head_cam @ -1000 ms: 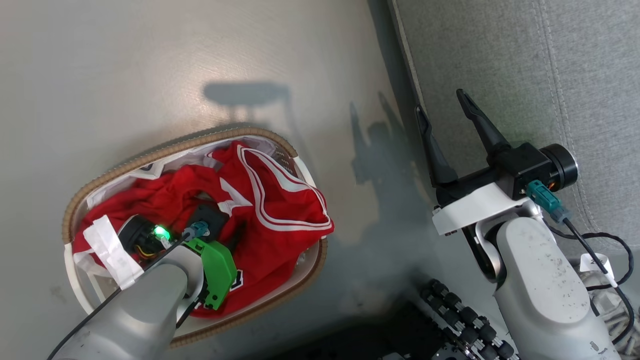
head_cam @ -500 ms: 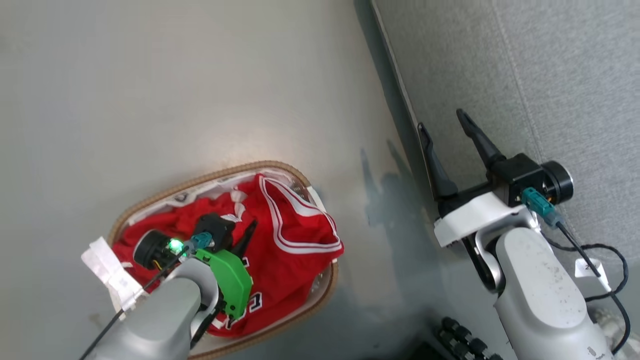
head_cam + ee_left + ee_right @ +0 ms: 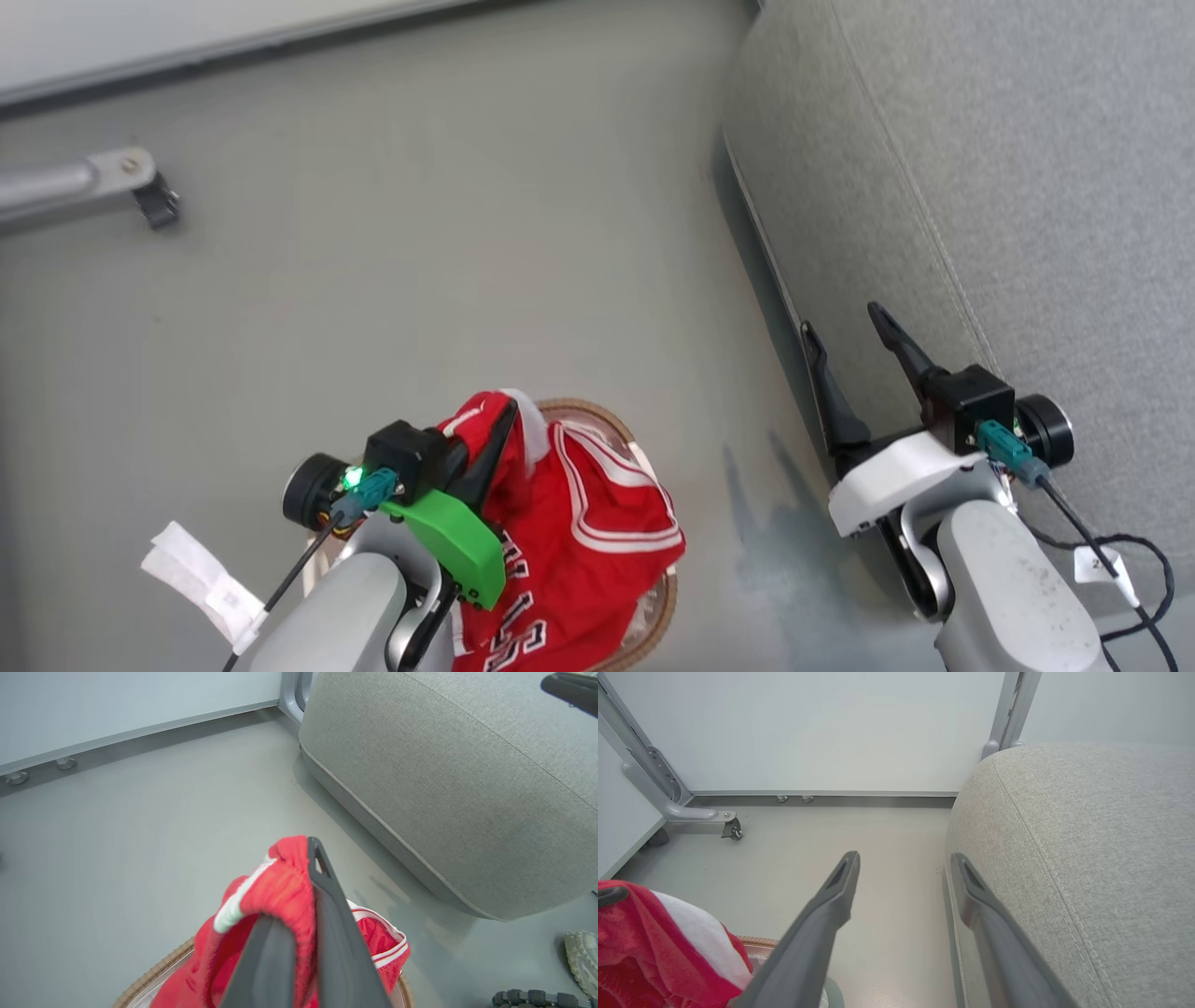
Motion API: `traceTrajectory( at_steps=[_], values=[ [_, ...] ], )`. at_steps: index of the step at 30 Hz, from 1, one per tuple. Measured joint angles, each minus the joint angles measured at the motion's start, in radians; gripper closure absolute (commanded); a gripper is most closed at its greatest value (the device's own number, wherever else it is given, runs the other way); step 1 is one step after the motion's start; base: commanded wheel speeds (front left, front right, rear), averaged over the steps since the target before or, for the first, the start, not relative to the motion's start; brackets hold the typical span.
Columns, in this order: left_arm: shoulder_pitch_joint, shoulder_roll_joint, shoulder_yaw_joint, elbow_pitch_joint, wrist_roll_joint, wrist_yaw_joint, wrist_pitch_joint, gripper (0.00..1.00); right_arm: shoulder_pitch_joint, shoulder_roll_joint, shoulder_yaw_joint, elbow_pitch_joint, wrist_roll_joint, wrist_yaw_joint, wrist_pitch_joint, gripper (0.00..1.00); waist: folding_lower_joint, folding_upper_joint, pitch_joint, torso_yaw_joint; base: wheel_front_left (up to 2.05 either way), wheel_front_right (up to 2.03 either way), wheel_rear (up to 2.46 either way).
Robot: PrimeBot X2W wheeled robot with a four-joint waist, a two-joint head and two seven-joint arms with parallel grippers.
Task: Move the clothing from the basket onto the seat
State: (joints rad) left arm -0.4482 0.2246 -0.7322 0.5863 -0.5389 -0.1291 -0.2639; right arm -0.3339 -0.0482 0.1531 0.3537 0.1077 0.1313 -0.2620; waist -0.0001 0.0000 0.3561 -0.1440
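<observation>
a fold of the clothing (image 3: 597, 523) is pinched by the left gripper (image 3: 499, 434) above the basket (image 3: 597, 413); the right gripper (image 3: 840, 319) is seen spread, empty, at the seat (image 3: 980, 140) edge.

The basket (image 3: 597, 412) is mostly hidden under the clothing (image 3: 607, 523) and the left arm (image 3: 345, 607), its lower part cut off by the head view's bottom edge. The lettering (image 3: 513, 627) on the cloth (black and white) meets the same edge and cannot be read whole. In the left wrist view, cloth covers one finger of the left gripper (image 3: 301, 856), and the seat (image 3: 467, 788) runs off the right edge.
</observation>
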Motion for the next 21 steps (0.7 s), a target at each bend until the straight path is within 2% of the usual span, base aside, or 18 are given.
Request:
traceTrajectory(
  at_steps=[8, 14, 21],
  values=[
    [0.039, -0.025, 0.133, -0.188, 0.111, 0.0, 0.0, 1.0, 0.048, 0.0, -0.009, 0.011, 0.009, 0.0, 0.0, 0.0, 0.0, 0.0, -0.134, 0.053, 0.0, 0.0, 0.0],
    [0.042, -0.051, 0.207, -0.324, 0.138, 0.0, 0.0, 1.0, 0.085, 0.0, -0.011, 0.019, 0.011, 0.0, 0.0, 0.0, 0.0, 0.0, -0.213, 0.084, 0.0, 0.0, 0.0],
    [-0.013, -0.06, 0.235, -0.426, 0.159, 0.0, 0.0, 1.0, 0.119, -0.001, 0.001, 0.009, 0.01, 0.0, 0.0, 0.0, 0.0, 0.0, -0.284, 0.105, 0.0, 0.0, 0.0]
  ],
)
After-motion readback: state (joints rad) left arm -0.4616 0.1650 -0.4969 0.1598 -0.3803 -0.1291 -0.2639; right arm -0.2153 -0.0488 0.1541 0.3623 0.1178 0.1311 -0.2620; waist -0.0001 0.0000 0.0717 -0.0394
